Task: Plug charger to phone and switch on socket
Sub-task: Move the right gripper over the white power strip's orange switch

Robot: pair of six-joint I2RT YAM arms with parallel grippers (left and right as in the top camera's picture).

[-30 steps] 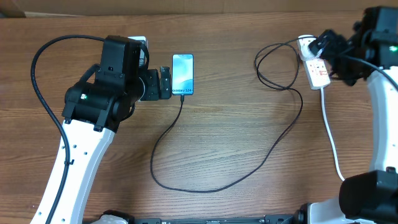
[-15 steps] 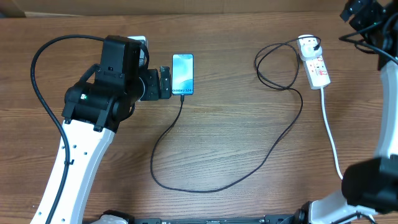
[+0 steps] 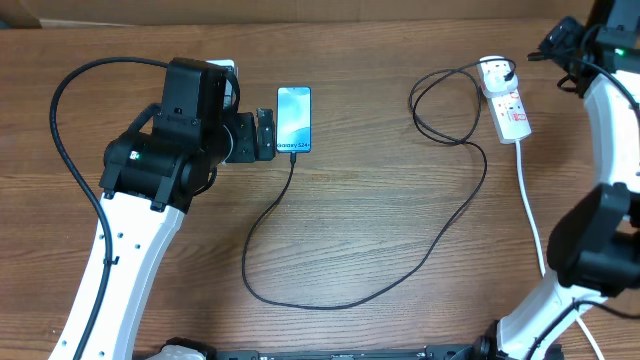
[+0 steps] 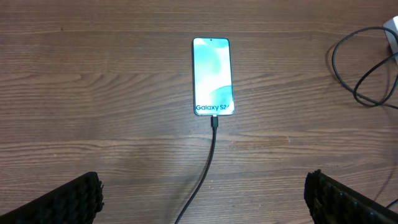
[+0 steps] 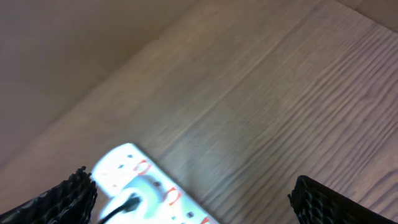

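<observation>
While holding left gripper (image 4: 202, 180) and right gripper (image 5: 191, 180) fingers wide apart, leaving charger (image 4: 212, 146) plugged into phone (image 4: 212, 74) at six o'clock.

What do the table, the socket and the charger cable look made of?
Table: wood or wood-look laminate, matte; grain lines show. Socket: likely moulded plastic, white and smooth, with red markings. Charger cable: probably a rubbery plastic sheath, matte black; it lies in loose curves.
</observation>
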